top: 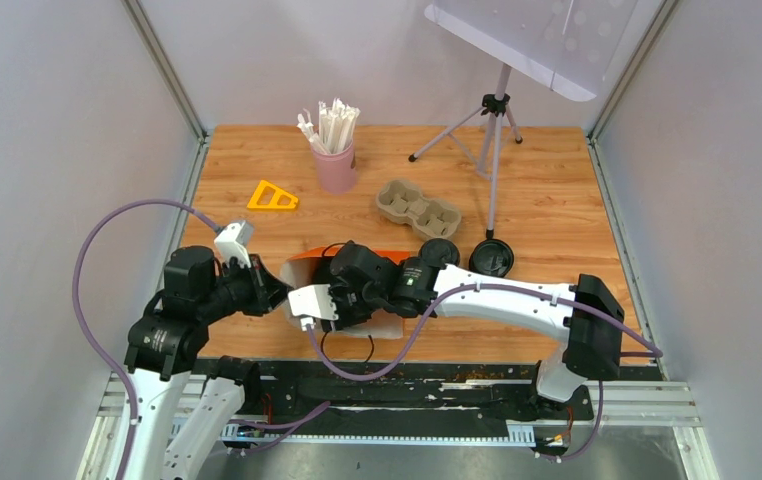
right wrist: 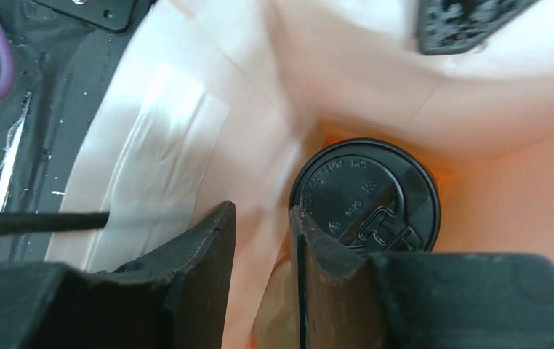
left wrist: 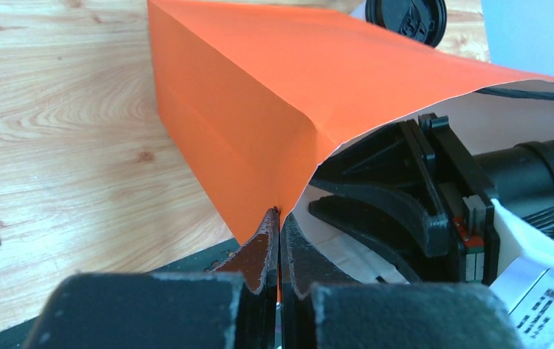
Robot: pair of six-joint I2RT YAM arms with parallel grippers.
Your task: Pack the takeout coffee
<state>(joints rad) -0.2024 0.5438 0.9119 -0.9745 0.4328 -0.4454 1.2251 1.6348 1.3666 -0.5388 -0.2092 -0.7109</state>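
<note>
An orange paper bag (top: pixel 369 252) stands on the table with its white-lined mouth facing up. My left gripper (left wrist: pixel 280 214) is shut on the rim of the orange bag (left wrist: pixel 259 94) and pinches the paper. The right gripper (right wrist: pixel 262 214) is inside the bag, jaws a little apart, with the bag's lining (right wrist: pixel 492 203) and a pale tan rounded thing behind the gap. One takeout coffee (right wrist: pixel 365 195) stands in the bag just right of the right finger; only its black lid shows. Two black round lids (top: pixel 440 251) (top: pixel 491 258) sit on the table right of the bag. I cannot tell whether cups are under them.
A cardboard cup carrier (top: pixel 417 208) lies behind the bag. Farther back stand a pink cup of white sticks (top: pixel 334 162) and a yellow triangular piece (top: pixel 272 197). A tripod (top: pixel 494 140) stands at the back right. The black base rail (top: pixel 407 385) runs along the near edge.
</note>
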